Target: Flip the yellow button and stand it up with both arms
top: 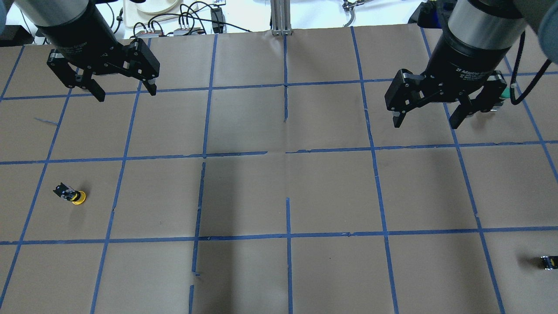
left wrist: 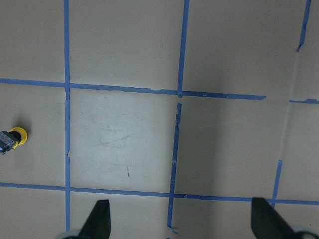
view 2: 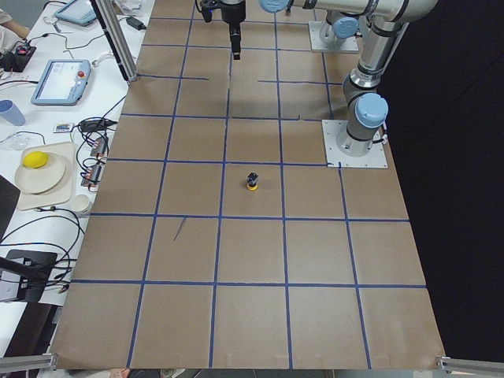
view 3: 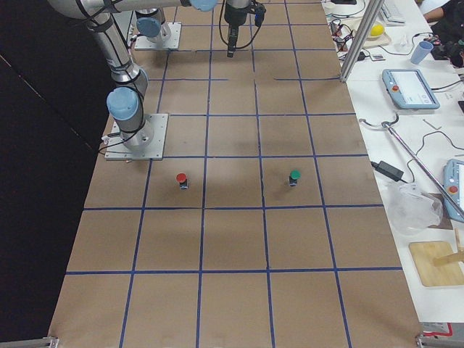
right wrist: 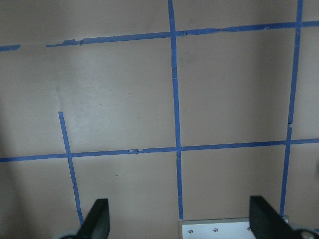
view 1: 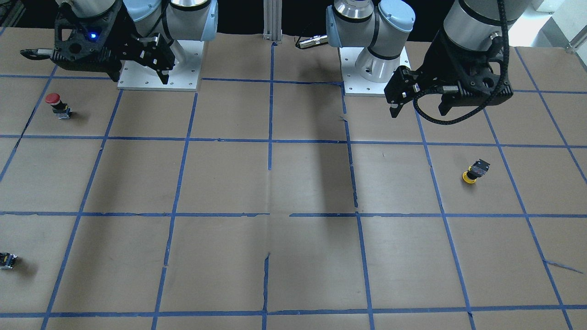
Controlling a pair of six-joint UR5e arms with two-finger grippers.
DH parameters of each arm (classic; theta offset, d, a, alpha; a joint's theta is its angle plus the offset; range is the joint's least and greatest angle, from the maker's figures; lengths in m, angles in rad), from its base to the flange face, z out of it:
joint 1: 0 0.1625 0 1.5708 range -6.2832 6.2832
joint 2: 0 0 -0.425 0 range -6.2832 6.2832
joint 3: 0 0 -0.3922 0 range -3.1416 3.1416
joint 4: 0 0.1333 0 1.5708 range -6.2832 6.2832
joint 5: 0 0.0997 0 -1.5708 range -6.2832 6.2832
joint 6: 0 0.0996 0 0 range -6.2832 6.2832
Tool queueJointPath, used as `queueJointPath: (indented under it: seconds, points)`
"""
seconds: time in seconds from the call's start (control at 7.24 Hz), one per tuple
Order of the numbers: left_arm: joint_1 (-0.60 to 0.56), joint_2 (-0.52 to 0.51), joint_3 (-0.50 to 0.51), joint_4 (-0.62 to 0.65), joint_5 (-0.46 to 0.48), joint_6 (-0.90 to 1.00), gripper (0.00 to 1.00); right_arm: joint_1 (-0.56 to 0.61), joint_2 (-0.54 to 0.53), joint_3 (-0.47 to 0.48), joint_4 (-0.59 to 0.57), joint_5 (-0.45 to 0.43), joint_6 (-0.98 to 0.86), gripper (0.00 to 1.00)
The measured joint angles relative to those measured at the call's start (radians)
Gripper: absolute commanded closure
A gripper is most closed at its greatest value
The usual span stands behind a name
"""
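Observation:
The yellow button [top: 72, 195] stands upside down on the brown table, yellow cap low and black-grey body pointing up. It also shows in the front view [view 1: 474, 172], the left side view [view 2: 252, 182] and at the left edge of the left wrist view [left wrist: 12, 139]. My left gripper [top: 126, 93] hangs open and empty well above and beyond it, also seen from the front [view 1: 418, 111]. My right gripper [top: 426, 124] hangs open and empty on the other side of the table, also seen from the front [view 1: 140, 78].
A red-capped button [view 1: 55, 104] stands near the right arm's base plate [view 1: 158, 78]. A green-capped button [view 3: 294, 176] stands further out. The red-capped button's dark body shows at the top view's right edge. Blue tape lines grid the brown paper.

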Motion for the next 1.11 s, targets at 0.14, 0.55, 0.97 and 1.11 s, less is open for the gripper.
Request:
queueJointPath:
  seconds: [0.14, 0.55, 0.97, 1.11]
  points:
    - [0.000, 0.001, 0.001, 0.000, 0.000, 0.000, 0.00, -0.001, 0.000, 0.001, 0.002, 0.000, 0.000, 0.00]
    - [0.000, 0.003, 0.000, 0.000, -0.004, 0.000, 0.00, -0.007, -0.022, 0.004, 0.005, -0.011, -0.001, 0.00]
    - [0.001, 0.004, 0.001, 0.000, -0.003, 0.000, 0.00, -0.008, -0.030, 0.008, 0.009, -0.021, -0.001, 0.00]
    - [0.001, 0.004, 0.001, 0.001, -0.003, 0.001, 0.00, -0.008, -0.030, 0.008, 0.008, -0.028, -0.001, 0.00]
